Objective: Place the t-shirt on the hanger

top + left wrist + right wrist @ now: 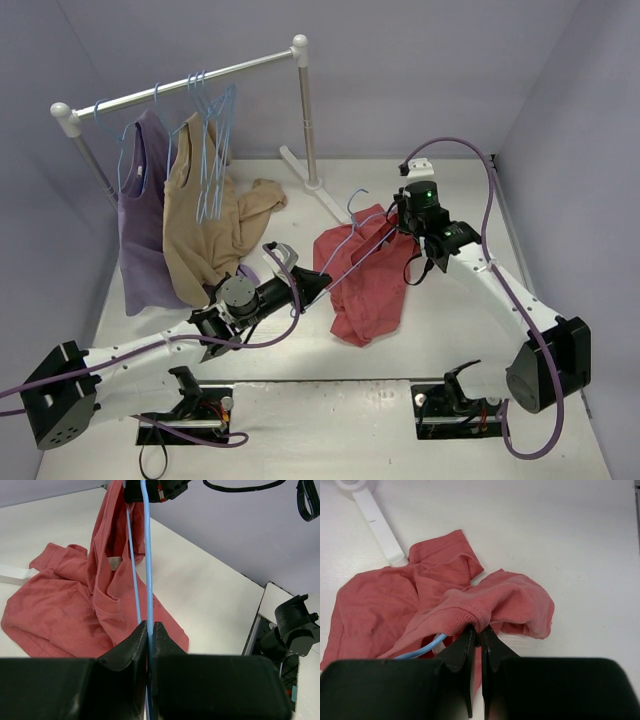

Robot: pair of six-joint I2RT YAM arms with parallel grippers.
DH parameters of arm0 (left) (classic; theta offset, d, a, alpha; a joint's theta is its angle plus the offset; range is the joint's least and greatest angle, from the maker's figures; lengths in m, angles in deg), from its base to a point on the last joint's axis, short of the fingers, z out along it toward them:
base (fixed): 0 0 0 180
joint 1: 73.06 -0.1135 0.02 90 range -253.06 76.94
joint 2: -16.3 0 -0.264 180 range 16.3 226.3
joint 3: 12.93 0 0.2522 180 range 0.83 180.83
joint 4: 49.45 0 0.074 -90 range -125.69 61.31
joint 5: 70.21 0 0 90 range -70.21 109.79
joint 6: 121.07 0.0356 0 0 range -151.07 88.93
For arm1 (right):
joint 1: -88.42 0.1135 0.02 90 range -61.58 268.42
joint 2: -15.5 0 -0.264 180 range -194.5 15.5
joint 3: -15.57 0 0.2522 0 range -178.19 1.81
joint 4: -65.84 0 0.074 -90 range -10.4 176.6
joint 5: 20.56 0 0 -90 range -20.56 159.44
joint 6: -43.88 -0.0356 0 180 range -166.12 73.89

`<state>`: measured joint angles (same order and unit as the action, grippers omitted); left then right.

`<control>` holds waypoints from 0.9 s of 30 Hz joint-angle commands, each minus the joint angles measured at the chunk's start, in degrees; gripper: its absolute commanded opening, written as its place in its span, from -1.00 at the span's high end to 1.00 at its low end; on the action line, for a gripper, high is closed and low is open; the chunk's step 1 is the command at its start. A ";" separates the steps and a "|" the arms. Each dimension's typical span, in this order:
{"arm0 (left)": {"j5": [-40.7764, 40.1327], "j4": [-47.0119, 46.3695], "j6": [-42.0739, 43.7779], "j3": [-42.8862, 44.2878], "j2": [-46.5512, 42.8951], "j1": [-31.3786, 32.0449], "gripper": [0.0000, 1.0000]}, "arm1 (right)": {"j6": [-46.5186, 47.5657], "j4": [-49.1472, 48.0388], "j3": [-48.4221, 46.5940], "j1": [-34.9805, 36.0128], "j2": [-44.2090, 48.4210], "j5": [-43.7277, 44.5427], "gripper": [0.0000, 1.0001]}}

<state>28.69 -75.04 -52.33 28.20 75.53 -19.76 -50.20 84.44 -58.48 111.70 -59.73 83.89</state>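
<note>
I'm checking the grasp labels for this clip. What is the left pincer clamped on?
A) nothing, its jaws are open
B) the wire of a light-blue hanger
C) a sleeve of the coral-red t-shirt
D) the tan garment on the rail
B: in the left wrist view the left pincer is shut on the thin blue wire of the hanger, while the t-shirt is not between its fingers.

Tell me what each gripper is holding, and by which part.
Left gripper: the hanger, clamped on one wire bar. Right gripper: the t-shirt, pinched at a ribbed edge.
</note>
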 commanded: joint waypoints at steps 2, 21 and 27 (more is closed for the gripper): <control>4.52 -7.40 0.37 4.25 0.31 0.67 1.00 | 6.63 -3.57 -2.50 -0.26 5.05 -6.65 1.00; 15.29 -2.75 2.80 13.38 0.98 -0.21 1.00 | 11.99 7.11 -16.11 4.05 8.27 -34.06 1.00; 14.37 -3.26 2.52 12.56 1.51 -0.21 1.00 | 12.08 7.37 -17.67 10.67 6.93 -39.36 1.00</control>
<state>37.76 -71.67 -50.86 37.69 77.45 -20.51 -38.47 95.30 -72.58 117.14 -51.69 54.12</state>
